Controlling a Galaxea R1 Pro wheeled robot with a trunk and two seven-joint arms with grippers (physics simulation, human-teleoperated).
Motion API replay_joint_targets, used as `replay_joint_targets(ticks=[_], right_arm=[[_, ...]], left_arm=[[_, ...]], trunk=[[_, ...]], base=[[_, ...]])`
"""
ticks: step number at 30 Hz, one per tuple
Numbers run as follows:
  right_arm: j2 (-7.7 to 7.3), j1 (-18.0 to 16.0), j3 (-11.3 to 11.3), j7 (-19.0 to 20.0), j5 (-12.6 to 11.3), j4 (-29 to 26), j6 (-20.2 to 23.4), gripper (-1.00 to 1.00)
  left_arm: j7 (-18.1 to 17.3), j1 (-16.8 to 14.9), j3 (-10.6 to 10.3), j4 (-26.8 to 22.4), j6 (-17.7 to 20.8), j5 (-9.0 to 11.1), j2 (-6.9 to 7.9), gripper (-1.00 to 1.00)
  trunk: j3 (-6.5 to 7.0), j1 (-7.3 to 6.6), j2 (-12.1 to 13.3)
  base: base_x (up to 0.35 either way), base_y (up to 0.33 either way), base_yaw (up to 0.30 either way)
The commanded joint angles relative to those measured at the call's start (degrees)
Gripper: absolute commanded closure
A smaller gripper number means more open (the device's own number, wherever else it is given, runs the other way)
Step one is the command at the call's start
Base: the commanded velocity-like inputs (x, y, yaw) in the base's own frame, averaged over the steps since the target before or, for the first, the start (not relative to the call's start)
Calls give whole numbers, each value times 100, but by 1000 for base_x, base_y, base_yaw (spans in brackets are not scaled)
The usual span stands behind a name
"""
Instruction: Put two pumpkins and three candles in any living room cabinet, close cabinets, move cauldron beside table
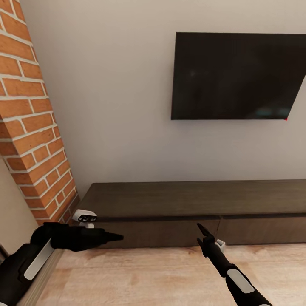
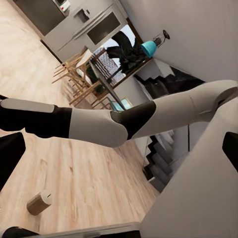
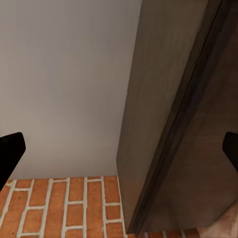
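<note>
A brick column (image 1: 34, 140) stands at the far left beside a pale wall; the left gripper (image 1: 114, 236) hovers low before the cabinet (image 1: 191, 199), its fingers spread wide apart, holding nothing; in the left wrist view 1 candle (image 2: 39, 202) stands upright on the wood floor (image 2: 74, 168), away from the cabinet, with dining chairs (image 2: 82, 79) and a staircase (image 2: 163, 153) beyond; the cabinet runs long and low under a wall-mounted television (image 1: 238, 76), its flat fronts appearing shut and its top bare; the right gripper (image 1: 203, 231) points at the seam between 2 fronts, and in the right wrist view its fingers (image 3: 11, 153) stand wide apart, empty. The candle looks light, stiff and prone to roll if tipped, so a pinch across its round sides seems best; the handle-less front probably needs a pull at its upper edge.
</note>
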Motion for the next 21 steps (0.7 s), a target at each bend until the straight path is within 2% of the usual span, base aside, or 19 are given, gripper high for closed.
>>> replay_joint_targets(ticks=[1,11,21], right_arm=[[2,-3,-3,10,-56,4,52,-100],[34,-3,-3,3,-37,5,37,-100],[38,-3,-12,-14,-57,187,-200,-100]], left_arm=[[-18,-7,-17,1,62,11,3,-100],[-18,-5,13,20,63,11,4,-100],[-18,-4,62,44,56,37,15,-100]], trunk=[[-6,1,-2],[-6,1,-2],[-6,1,-2]], base=[[238,0,0],[145,0,0],[20,0,0]])
